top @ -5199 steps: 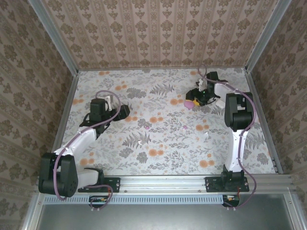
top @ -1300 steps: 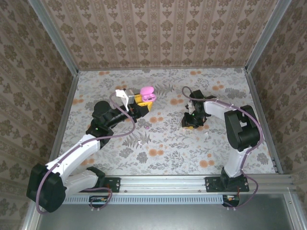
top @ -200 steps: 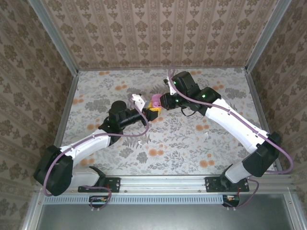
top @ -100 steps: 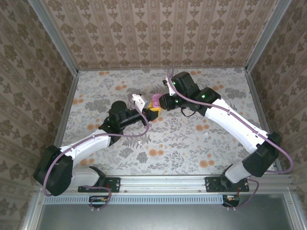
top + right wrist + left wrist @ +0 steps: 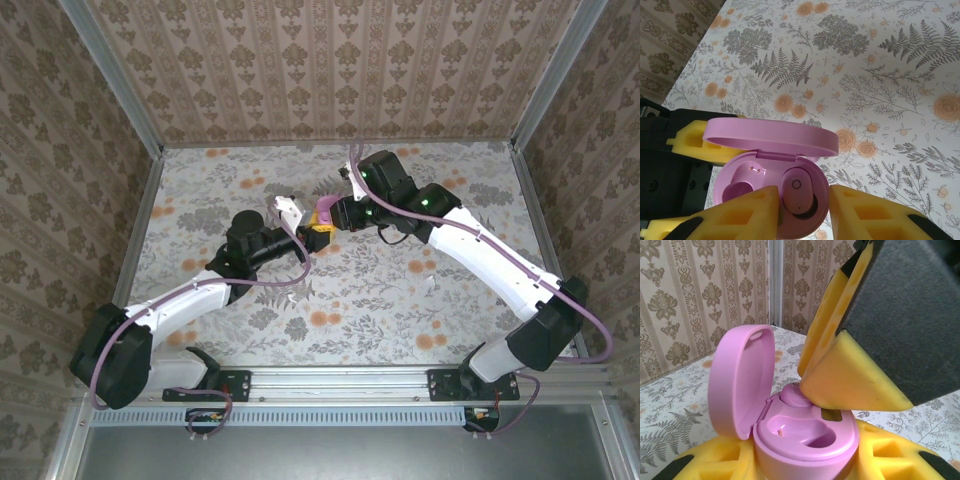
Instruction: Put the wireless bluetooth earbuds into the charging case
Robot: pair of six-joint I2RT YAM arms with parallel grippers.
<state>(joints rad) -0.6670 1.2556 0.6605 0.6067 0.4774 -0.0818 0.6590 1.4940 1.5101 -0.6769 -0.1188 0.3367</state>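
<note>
My left gripper is shut on the pink charging case, its yellow pads pressed to both sides of the base. The lid stands open. One pink earbud sits in the case's right socket. Beside it the other socket is empty, with gold contacts showing. My right gripper hovers just over the case, open, its fingers straddling the seated earbud. A gap shows between the earbud and the right finger. The left finger is at the earbud's edge.
The floral tabletop spreads around the two arms, which meet at mid-table. Patterned walls and metal frame posts close in the back and sides. Both arm bases are bolted to the near rail.
The right gripper's jaws have spread apart off the earbud, which stays in its socket. Both arms and the case have risen and moved to mid-table.
</note>
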